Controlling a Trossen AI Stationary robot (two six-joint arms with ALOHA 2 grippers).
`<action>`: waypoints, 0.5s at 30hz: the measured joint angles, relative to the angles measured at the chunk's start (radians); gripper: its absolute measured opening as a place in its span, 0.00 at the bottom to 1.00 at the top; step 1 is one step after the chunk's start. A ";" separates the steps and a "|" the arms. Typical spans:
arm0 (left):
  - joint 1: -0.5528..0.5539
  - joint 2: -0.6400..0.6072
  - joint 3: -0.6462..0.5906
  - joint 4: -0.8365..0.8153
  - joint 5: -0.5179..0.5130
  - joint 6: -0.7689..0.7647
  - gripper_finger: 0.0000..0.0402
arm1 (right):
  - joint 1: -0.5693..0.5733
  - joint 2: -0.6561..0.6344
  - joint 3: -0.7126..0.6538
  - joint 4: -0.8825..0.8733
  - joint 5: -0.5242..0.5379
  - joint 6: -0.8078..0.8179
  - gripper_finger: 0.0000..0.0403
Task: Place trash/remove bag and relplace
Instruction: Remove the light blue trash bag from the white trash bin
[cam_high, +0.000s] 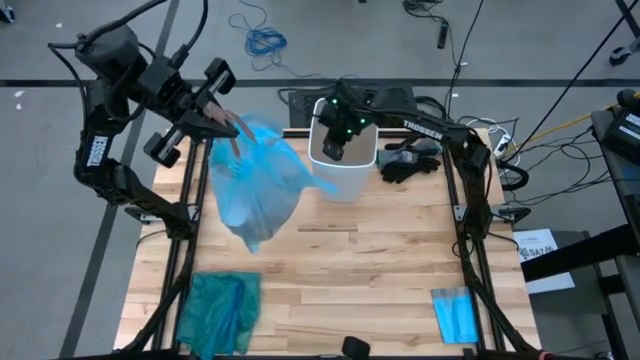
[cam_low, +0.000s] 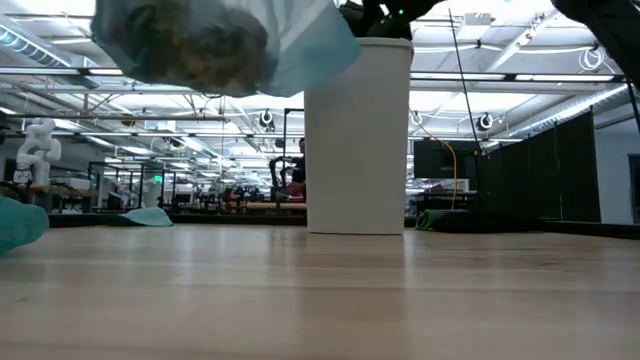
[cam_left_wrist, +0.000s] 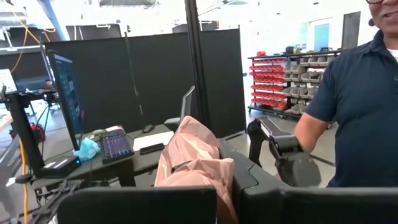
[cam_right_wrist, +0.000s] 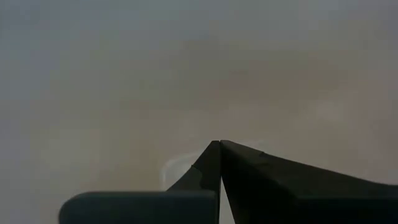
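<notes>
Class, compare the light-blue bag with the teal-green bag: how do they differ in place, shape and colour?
The light-blue bag hangs bulging from the left tool, clear of the table; the teal-green bag lies flat and crumpled at the table's near left corner, untouched. The light-blue one is paler. Both are thin crinkly plastic.

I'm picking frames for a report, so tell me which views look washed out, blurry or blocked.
Low view: bright ceiling lights glare behind the white bin, and the hanging bag is cut off at the top, soft and out of focus. Right wrist view: almost all featureless grey haze, only the shut right gripper readable. Left wrist view: background overexposed. High view: evenly lit and clear.
</notes>
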 joint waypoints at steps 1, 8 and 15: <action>0.000 0.000 0.000 0.000 0.000 0.000 0.00 | -0.003 0.000 0.007 -0.007 -0.002 -0.008 0.00; 0.000 0.000 0.000 0.002 0.000 0.000 0.00 | -0.005 0.063 0.002 -0.219 0.071 -0.084 0.00; 0.000 0.000 0.000 0.002 0.000 0.000 0.00 | -0.019 0.084 0.005 -0.424 0.133 -0.144 0.00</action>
